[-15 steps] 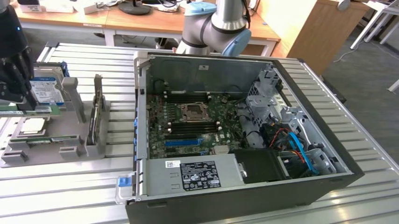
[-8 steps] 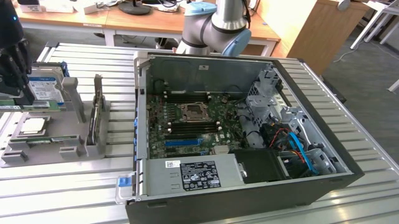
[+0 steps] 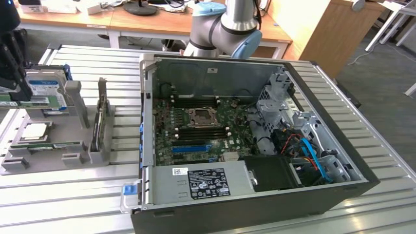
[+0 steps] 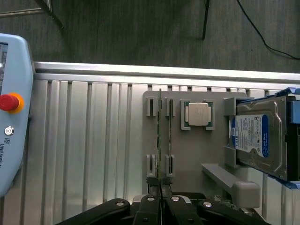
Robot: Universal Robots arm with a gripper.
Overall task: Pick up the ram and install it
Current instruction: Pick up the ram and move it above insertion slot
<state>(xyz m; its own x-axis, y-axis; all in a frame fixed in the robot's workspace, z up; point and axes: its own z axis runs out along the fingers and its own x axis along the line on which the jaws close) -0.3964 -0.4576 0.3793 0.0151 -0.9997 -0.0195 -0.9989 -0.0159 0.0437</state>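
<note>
From my station I see the table, its top made of pale metal slats. Two things sit directly on it. Toward the exterior view's right lies the open computer case, on its side with the interior facing up. Toward the exterior view's left sits a grey parts fixture, flat on the slats, with a bare strip between it and the case. In the wrist view a pale teach pendant overlaps the slats; I cannot tell whether it rests on them.
</note>
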